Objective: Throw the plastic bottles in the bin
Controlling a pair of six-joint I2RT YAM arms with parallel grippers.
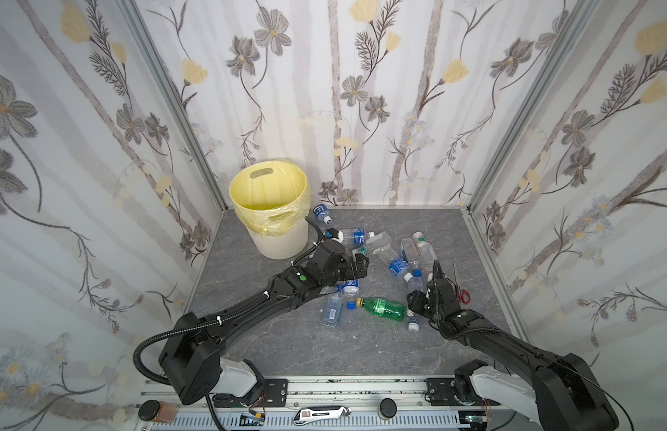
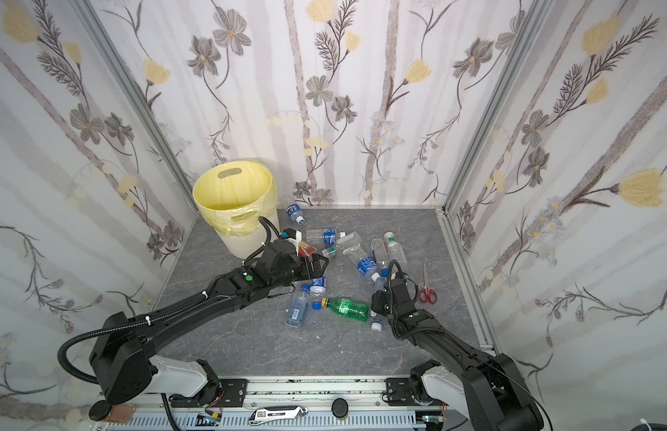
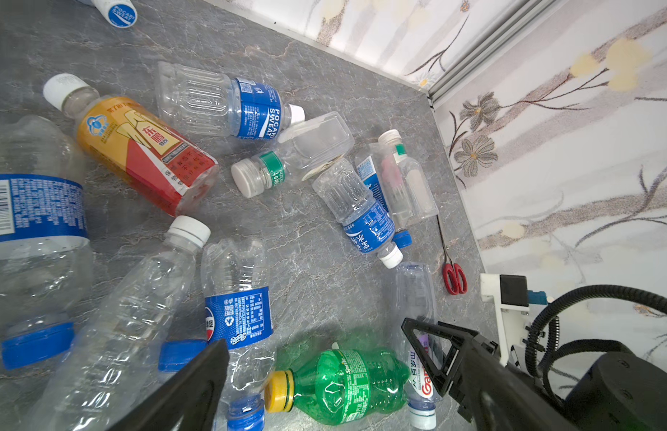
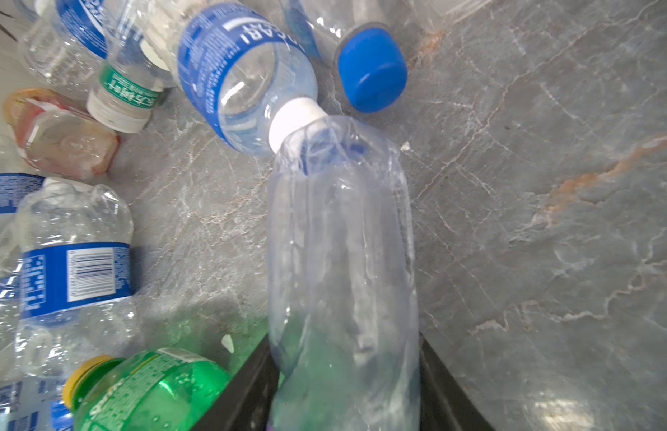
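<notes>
Right gripper (image 4: 343, 341): jaws pressed against both sides of a clear bottle (image 4: 339, 242) lying on the table (image 4: 548, 224), beside the green bottle (image 4: 149, 388). Left gripper (image 3: 313, 336) hangs wide open over the scattered plastic bottles (image 1: 399, 261). The grip should be firm before lifting straight up, clear of the neighbours, then carrying to the bin (image 1: 283, 242) in the far left corner.

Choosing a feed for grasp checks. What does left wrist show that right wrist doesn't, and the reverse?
Left wrist only: the scissors, plus the white cap of the clear bottle. Right wrist only: both fingers of the right gripper against that bottle's sides; left wrist catches one. Both: the clear bottle, green bottle and orange bottle.
</notes>
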